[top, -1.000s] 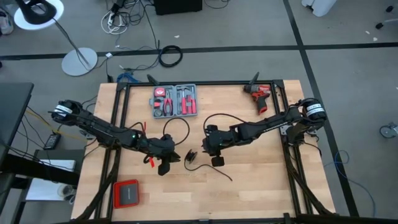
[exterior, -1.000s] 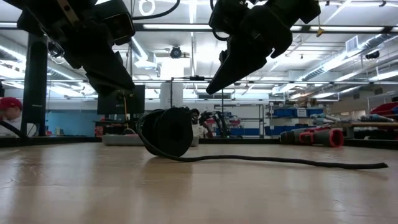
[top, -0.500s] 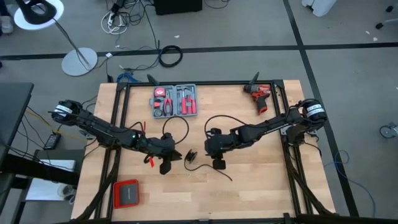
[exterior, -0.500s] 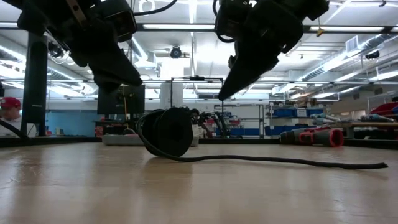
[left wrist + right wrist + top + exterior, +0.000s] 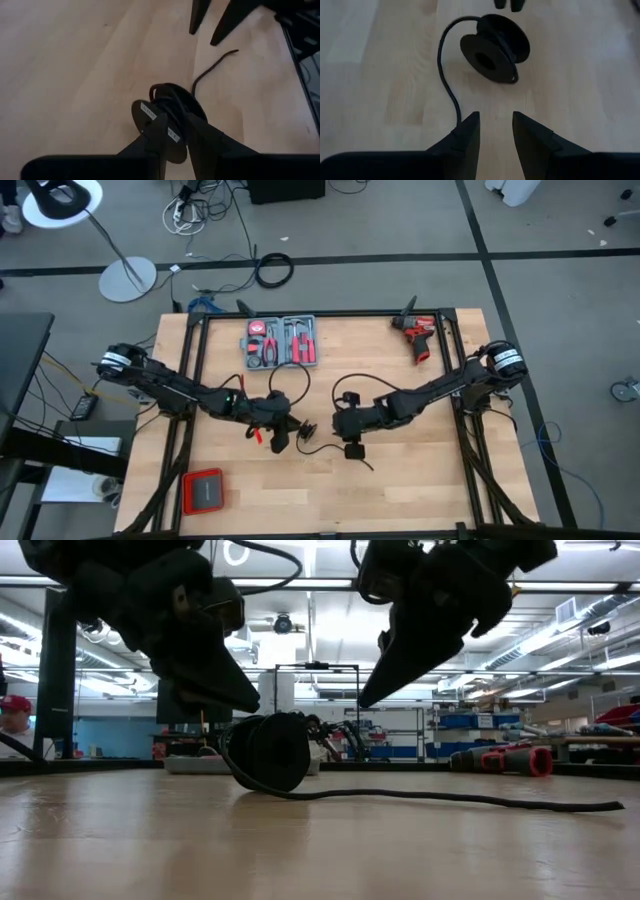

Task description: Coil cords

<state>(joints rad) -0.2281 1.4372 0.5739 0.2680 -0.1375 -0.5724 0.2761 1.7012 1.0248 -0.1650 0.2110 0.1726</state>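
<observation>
The cord is a thin black cable wound on a small black reel (image 5: pixel 307 429). The reel stands on its flange rims on the wooden table (image 5: pixel 420 480), between my two grippers. The cable's free tail (image 5: pixel 450 798) lies slack on the table toward the near right. My left gripper (image 5: pixel 175 125) is just over the reel (image 5: pixel 172 97), its fingers a narrow gap apart. My right gripper (image 5: pixel 495 120) is open and empty, short of the reel (image 5: pixel 495 42), with the tail (image 5: pixel 447 85) running past one finger. My left gripper's fingertips (image 5: pixel 255 705) slant down from the table's left and stand right at the top of the reel (image 5: pixel 270 750). I cannot tell whether they touch it. The reel rests on the table.
A grey tool case (image 5: pixel 282 342) with red-handled tools lies at the far side. A red drill (image 5: pixel 418 335) lies at the far right and a red-and-black box (image 5: pixel 203 492) at the near left. A person in a red cap (image 5: pixel 10 712) shows beyond the table.
My left gripper has moved toward the table's right and down, from beside the reel to just over it. My right gripper has dropped a little. The reel and its tail have stayed where they were.
</observation>
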